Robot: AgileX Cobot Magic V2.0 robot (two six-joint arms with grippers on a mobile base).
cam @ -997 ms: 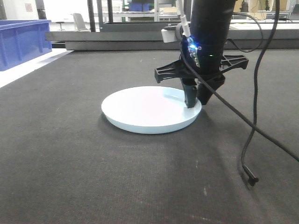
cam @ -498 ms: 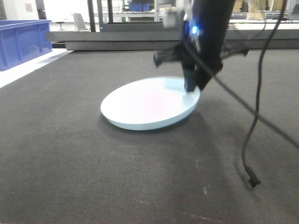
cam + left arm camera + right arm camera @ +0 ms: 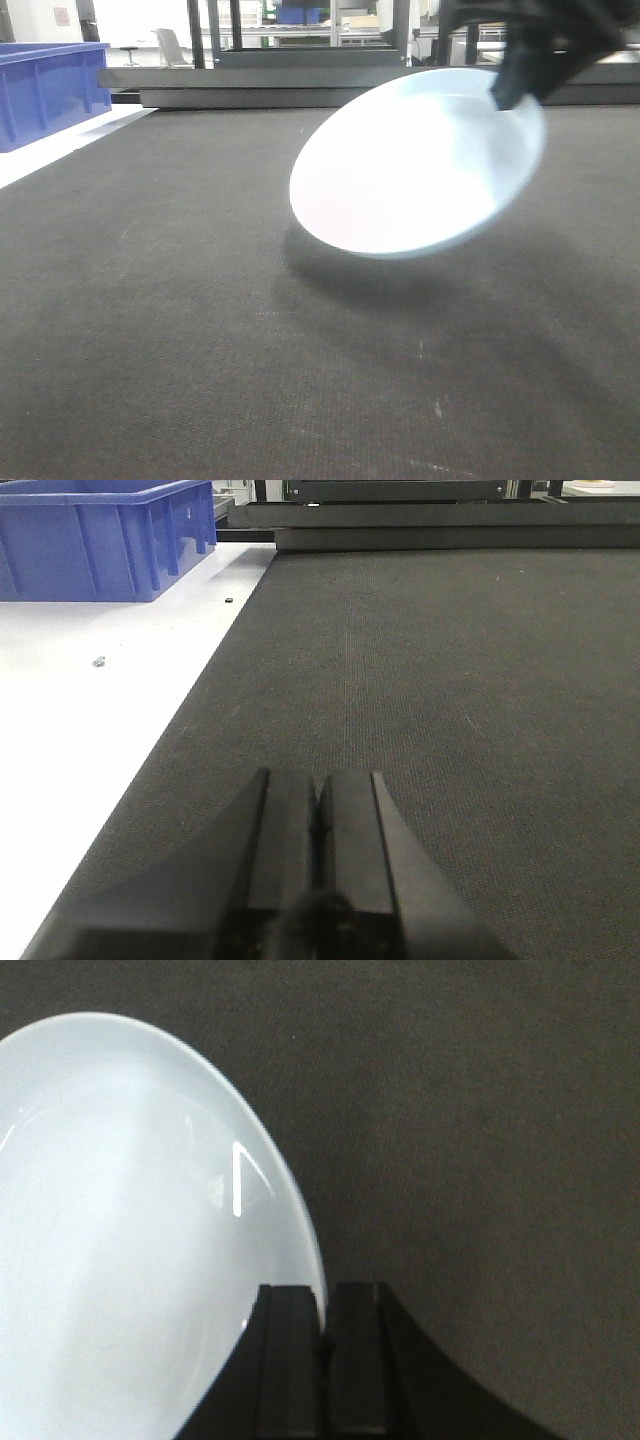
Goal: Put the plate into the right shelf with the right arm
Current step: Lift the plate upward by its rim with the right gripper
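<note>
The plate (image 3: 415, 165) is in the air, tilted steeply above the black mat (image 3: 150, 320), shadow underneath. The right gripper (image 3: 322, 1330) pinches its rim, fingers tight on the edge. Over there the left gripper (image 3: 318, 810) sits low over the mat, fingers pressed together, holding nothing.

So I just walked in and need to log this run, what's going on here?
The right arm's black end effector is clamped on the rim of a glossy white round plate. The plate hangs tilted in the air, clear of the dark woven mat. The left end effector is shut and empty above the same mat.
</note>
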